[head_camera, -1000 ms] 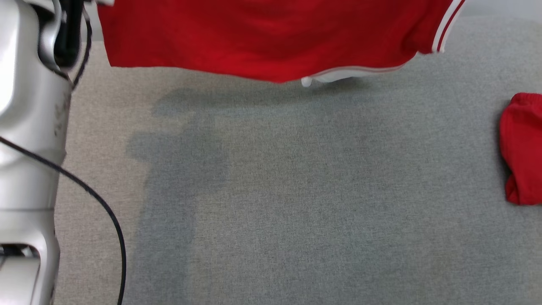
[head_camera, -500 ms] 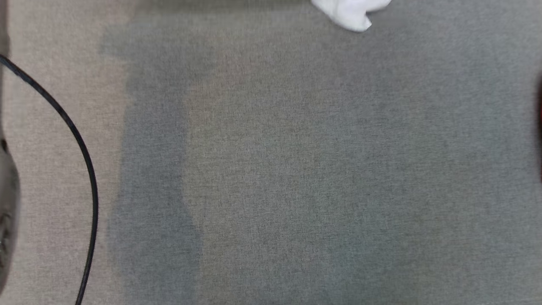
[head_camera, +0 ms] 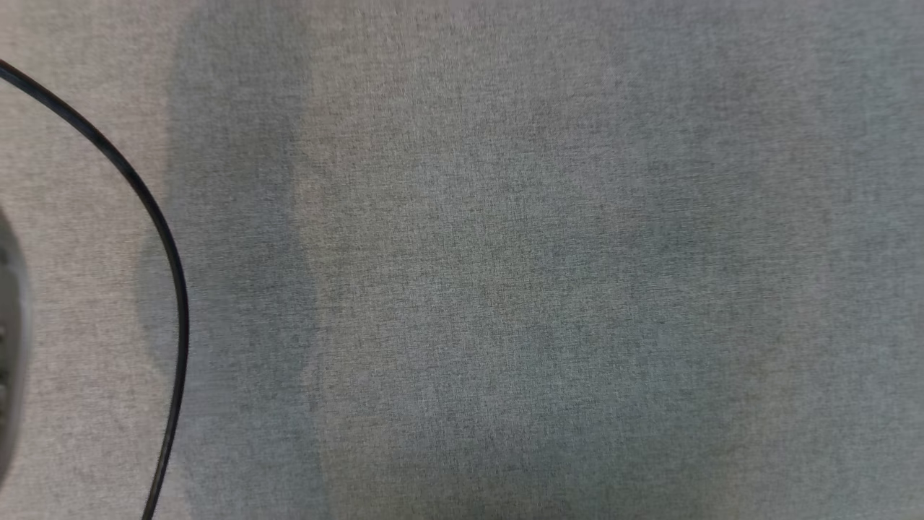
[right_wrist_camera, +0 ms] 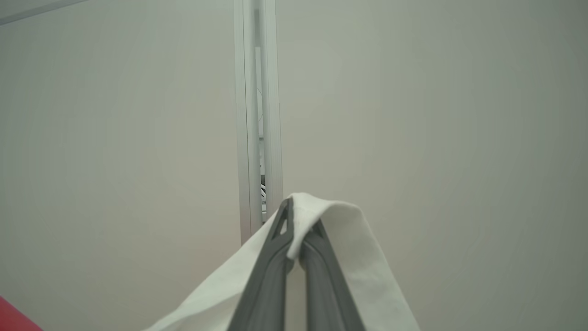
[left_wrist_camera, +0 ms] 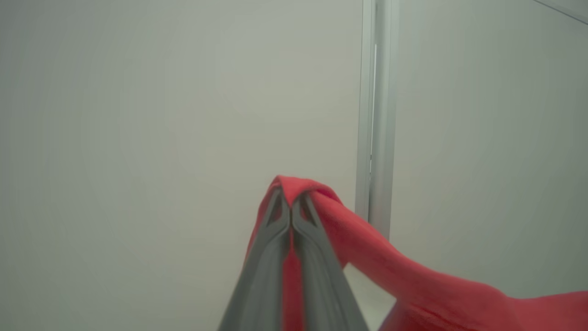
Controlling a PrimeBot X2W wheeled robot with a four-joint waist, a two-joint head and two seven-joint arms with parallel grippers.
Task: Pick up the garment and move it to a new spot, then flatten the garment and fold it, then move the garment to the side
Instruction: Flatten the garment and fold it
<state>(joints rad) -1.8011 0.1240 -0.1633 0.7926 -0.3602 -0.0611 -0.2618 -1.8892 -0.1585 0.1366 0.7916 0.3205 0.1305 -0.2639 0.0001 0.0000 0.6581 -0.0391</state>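
Left wrist view showed my left gripper [left_wrist_camera: 291, 207] clamped shut on a red fold of the garment [left_wrist_camera: 413, 280], just beside the upright post [left_wrist_camera: 376, 115]. My right gripper [right_wrist_camera: 294, 220] was pinched shut on what I judged to be its white edge [right_wrist_camera: 353, 239], also beside that post. Recommended: lower both grips level and keep the cloth taut so it lands flat.

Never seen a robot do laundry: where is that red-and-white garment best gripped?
Probably at folds along one edge, one tool from each end: the left tool pinches a red fold of the garment, the right tool a white one, and it drapes sideways from each.
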